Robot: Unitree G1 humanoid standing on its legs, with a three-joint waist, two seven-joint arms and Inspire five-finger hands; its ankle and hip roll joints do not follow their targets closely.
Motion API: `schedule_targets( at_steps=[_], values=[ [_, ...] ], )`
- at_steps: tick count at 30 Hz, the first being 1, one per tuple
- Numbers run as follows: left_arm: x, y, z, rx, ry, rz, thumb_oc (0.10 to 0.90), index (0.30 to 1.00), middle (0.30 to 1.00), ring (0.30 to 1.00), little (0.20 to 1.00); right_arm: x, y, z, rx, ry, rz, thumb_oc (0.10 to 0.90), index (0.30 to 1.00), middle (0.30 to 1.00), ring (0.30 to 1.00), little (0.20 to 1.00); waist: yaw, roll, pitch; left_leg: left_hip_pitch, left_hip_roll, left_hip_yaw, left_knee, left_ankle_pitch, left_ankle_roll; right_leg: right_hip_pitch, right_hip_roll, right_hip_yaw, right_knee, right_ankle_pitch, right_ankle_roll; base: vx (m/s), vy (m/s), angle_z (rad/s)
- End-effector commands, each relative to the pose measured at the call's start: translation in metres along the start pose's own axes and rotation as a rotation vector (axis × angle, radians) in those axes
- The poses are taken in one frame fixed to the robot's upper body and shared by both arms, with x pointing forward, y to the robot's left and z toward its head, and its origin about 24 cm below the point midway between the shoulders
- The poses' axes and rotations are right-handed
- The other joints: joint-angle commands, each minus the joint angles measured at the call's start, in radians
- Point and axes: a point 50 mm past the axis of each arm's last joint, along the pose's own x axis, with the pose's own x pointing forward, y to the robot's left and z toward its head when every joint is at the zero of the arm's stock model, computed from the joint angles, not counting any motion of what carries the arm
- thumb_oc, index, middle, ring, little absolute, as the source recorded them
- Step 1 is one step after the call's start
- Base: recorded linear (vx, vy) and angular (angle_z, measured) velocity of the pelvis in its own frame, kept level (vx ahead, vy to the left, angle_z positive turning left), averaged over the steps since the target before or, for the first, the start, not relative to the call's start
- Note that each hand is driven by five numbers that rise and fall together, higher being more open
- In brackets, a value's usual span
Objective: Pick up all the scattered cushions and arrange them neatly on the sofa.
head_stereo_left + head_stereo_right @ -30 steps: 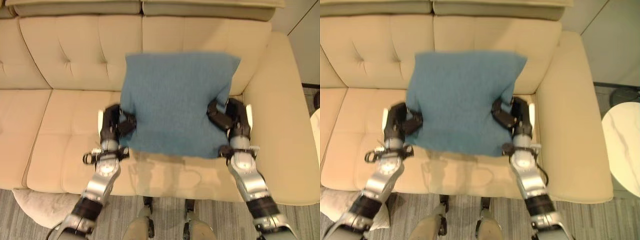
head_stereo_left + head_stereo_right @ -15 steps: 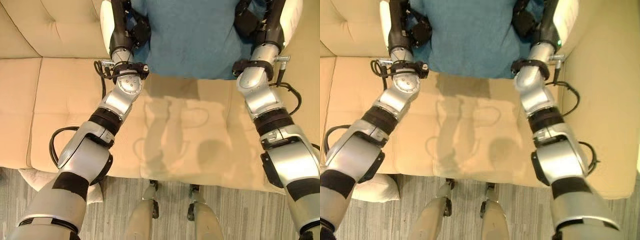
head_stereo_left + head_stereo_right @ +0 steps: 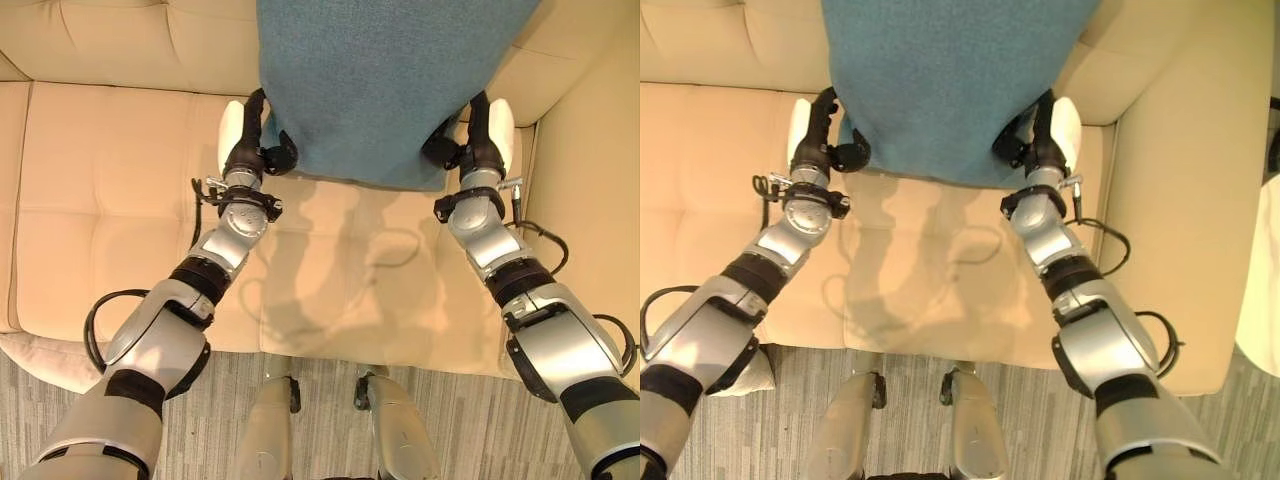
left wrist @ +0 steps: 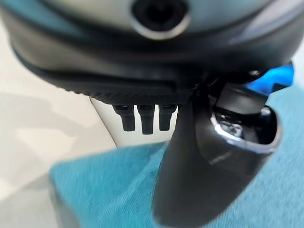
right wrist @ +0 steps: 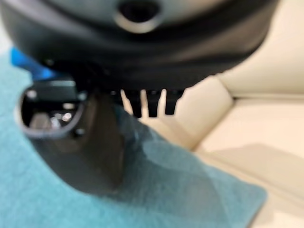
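Note:
A blue cushion (image 3: 385, 85) stands against the beige sofa's backrest (image 3: 130, 40), its lower edge just above the seat (image 3: 120, 200). My left hand (image 3: 252, 145) is letting go of its lower left corner and my right hand (image 3: 478, 140) its lower right corner. On each hand the thumb lies over the front of the cloth and the fingers reach behind. In the left wrist view the thumb (image 4: 190, 175) lies against the blue cushion (image 4: 109, 194). The right wrist view shows the same, thumb (image 5: 95, 152) against blue cushion (image 5: 42, 209). A white cushion (image 3: 40, 352) lies on the floor by the sofa's front left.
The sofa's right armrest (image 3: 590, 200) rises close beside my right arm. Grey carpet (image 3: 460, 420) runs along the sofa's front. A white round table (image 3: 1265, 300) shows at the far right edge.
The whole picture has shifted with my head. Both hands are letting go of the blue cushion, and my arms have stretched farther, bringing it up against the backrest.

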Motion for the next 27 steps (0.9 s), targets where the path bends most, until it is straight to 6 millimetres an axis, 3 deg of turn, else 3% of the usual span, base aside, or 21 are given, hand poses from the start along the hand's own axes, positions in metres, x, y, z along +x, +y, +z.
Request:
schedule_targets(
  at_steps=[1,6,8,9,10,11,13,14,16,17,18,19,21,22,23,24,25,26,27],
  values=[
    [0.002,-0.012,0.065,-0.157,-0.259,0.006,0.8,0.9,0.9,0.9,0.9,-0.003,0.007,0.057,0.111,-0.263,0.035,0.8,0.9,0.9,0.9,0.9,0.02,0.022,-0.147,0.001,-0.003,0.005,0.001,-0.185,-0.032,-0.027,-0.05,0.008,0.148,-0.214,0.085,-0.03,0.009,-0.06],
    [-0.005,0.009,0.035,-0.16,-0.218,0.036,0.8,0.9,0.9,0.9,0.9,-0.013,-0.006,0.039,0.129,-0.281,0.044,0.8,0.9,0.9,0.9,0.9,0.019,0.015,-0.165,0.028,-0.002,0.011,0.001,-0.194,-0.033,-0.001,-0.049,0.01,0.143,-0.215,0.085,0.0,0.008,-0.08],
    [-0.021,0.022,0.009,-0.182,-0.194,0.027,0.8,0.9,0.9,0.9,0.9,-0.025,-0.023,0.015,0.137,-0.277,0.054,0.8,0.9,0.9,0.9,0.9,0.018,0.009,-0.19,0.055,0.001,0.019,0.001,-0.208,-0.03,0.03,-0.05,0.009,0.132,-0.217,0.086,0.05,-0.004,0.0],
    [-0.035,0.03,-0.009,-0.212,-0.17,0.029,0.8,0.9,0.9,0.9,0.9,-0.037,-0.033,-0.005,0.114,-0.26,0.067,0.8,0.9,0.9,0.9,0.9,0.019,0.003,-0.207,0.074,0.002,0.024,0.001,-0.216,-0.029,0.052,-0.049,0.004,0.123,-0.216,0.087,0.08,-0.038,0.04],
    [-0.066,0.039,-0.038,-0.264,-0.119,0.031,0.8,0.9,0.9,0.9,0.9,-0.061,-0.046,-0.039,0.081,-0.212,0.096,0.8,0.9,0.9,0.9,0.9,0.02,-0.007,-0.233,0.104,0.002,0.028,0.001,-0.227,-0.026,0.09,-0.042,0.001,0.104,-0.217,0.089,0.06,-0.035,0.02],
    [-0.066,0.039,-0.038,-0.264,-0.118,0.03,0.8,0.9,0.9,0.9,0.9,-0.062,-0.046,-0.039,0.08,-0.211,0.097,0.8,0.9,0.9,0.9,0.9,0.02,-0.007,-0.236,0.101,0.002,0.027,0.001,-0.225,-0.026,0.088,-0.042,0.001,0.101,-0.212,0.089,0.05,-0.042,0.04],
    [-0.101,0.046,-0.069,-0.318,-0.034,0.016,0.8,0.9,0.9,0.9,0.9,-0.089,-0.058,-0.073,0.016,-0.14,0.148,0.8,0.9,0.9,0.9,0.9,0.022,-0.014,-0.257,0.126,0.004,0.027,0.001,-0.23,-0.025,0.126,-0.039,-0.009,0.087,-0.217,0.09,0.03,-0.047,0.05],
    [-0.103,0.046,-0.069,-0.318,-0.031,0.013,0.8,0.9,0.9,0.9,0.9,-0.09,-0.057,-0.073,0.016,-0.138,0.15,0.8,0.9,0.9,0.9,0.9,0.022,-0.014,-0.26,0.127,0.004,0.027,0.001,-0.23,-0.025,0.127,-0.038,-0.01,0.085,-0.216,0.09,0.02,-0.045,0.07],
    [-0.124,0.05,-0.089,-0.304,0.034,-0.014,0.8,0.9,0.9,0.9,0.9,-0.109,-0.064,-0.097,-0.011,-0.06,0.178,0.8,0.9,0.9,0.9,0.9,0.023,-0.016,-0.273,0.143,0.007,0.028,0.001,-0.232,-0.026,0.15,-0.037,-0.015,0.077,-0.22,0.092,0.02,-0.047,0.04],
    [-0.159,0.056,-0.118,-0.308,0.158,-0.017,0.8,0.9,0.9,0.9,0.9,-0.139,-0.071,-0.131,-0.029,0.071,0.196,0.8,0.9,0.9,0.9,0.9,0.023,-0.015,-0.288,0.167,0.007,0.026,0.001,-0.237,-0.028,0.186,-0.036,-0.026,0.072,-0.23,0.093,0.01,-0.055,0.04],
    [-0.16,0.056,-0.118,-0.308,0.159,-0.017,0.8,0.9,0.9,0.9,0.9,-0.139,-0.071,-0.131,-0.029,0.071,0.196,0.8,0.9,0.9,0.9,0.9,0.023,-0.015,-0.29,0.163,0.007,0.025,0.001,-0.234,-0.027,0.183,-0.036,-0.026,0.069,-0.226,0.093,-0.01,-0.071,0.07],
    [-0.183,0.058,-0.137,-0.321,0.257,-0.004,0.8,0.9,0.9,0.9,0.9,-0.159,-0.069,-0.148,-0.022,0.147,0.21,0.8,0.9,0.9,0.9,0.9,0.025,-0.011,-0.299,0.173,0.01,0.024,0.001,-0.232,-0.028,0.197,-0.033,-0.032,0.075,-0.235,0.09,-0.01,-0.024,0.08],
    [-0.196,0.057,-0.145,-0.316,0.304,-0.011,0.8,0.9,0.9,0.9,0.9,-0.169,-0.067,-0.155,-0.014,0.185,0.217,0.8,0.9,0.9,0.9,0.9,0.026,-0.009,-0.303,0.179,0.012,0.023,0.001,-0.232,-0.028,0.204,-0.031,-0.033,0.08,-0.242,0.088,-0.03,-0.059,0.04],
    [-0.226,0.05,-0.165,-0.355,0.443,-0.015,0.8,0.9,0.9,0.9,0.9,-0.19,-0.06,-0.171,0.023,0.278,0.237,0.8,0.9,0.9,0.9,0.9,0.029,-0.004,-0.31,0.194,0.017,0.02,0.001,-0.23,-0.027,0.218,-0.026,-0.034,0.097,-0.257,0.083,-0.03,-0.07,0.0],
    [-0.227,0.05,-0.166,-0.355,0.444,-0.015,0.8,0.9,0.9,0.9,0.9,-0.19,-0.06,-0.171,0.023,0.278,0.238,0.8,0.9,0.9,0.9,0.9,0.029,-0.004,-0.311,0.194,0.017,0.02,0.001,-0.23,-0.027,0.217,-0.026,-0.034,0.097,-0.257,0.083,-0.04,-0.112,0.04],
    [-0.253,0.048,-0.184,-0.351,0.564,-0.012,0.8,0.9,0.9,0.9,0.9,-0.209,-0.052,-0.186,0.04,0.365,0.268,0.8,0.9,0.9,0.9,0.9,0.033,-0.002,-0.316,0.214,0.022,0.017,0.001,-0.23,-0.027,0.236,-0.02,-0.033,0.109,-0.272,0.077,-0.03,-0.064,0.05],
    [-0.253,0.048,-0.184,-0.351,0.564,-0.012,0.8,0.9,0.9,0.9,0.9,-0.209,-0.052,-0.186,0.04,0.364,0.268,0.8,0.9,0.9,0.9,0.9,0.032,-0.001,-0.318,0.211,0.022,0.017,0.001,-0.227,-0.027,0.234,-0.019,-0.034,0.107,-0.268,0.077,-0.06,-0.124,0.06],
    [-0.282,0.039,-0.2,-0.398,0.705,0.001,0.8,0.9,0.9,0.9,0.9,-0.222,-0.045,-0.195,0.045,0.422,0.299,0.8,0.9,0.9,0.9,0.9,0.038,0.005,-0.327,0.219,0.027,0.015,0.001,-0.222,-0.029,0.248,-0.011,-0.032,0.1,-0.269,0.071,-0.03,-0.061,0.04],
    [-0.282,0.039,-0.2,-0.399,0.705,0.001,0.8,0.9,0.9,0.9,0.9,-0.222,-0.045,-0.195,0.045,0.422,0.299,0.8,0.9,0.9,0.9,0.9,0.038,0.005,-0.327,0.22,0.028,0.016,0.001,-0.222,-0.029,0.249,-0.011,-0.032,0.099,-0.269,0.071,-0.05,-0.101,0.05]
  ],
)
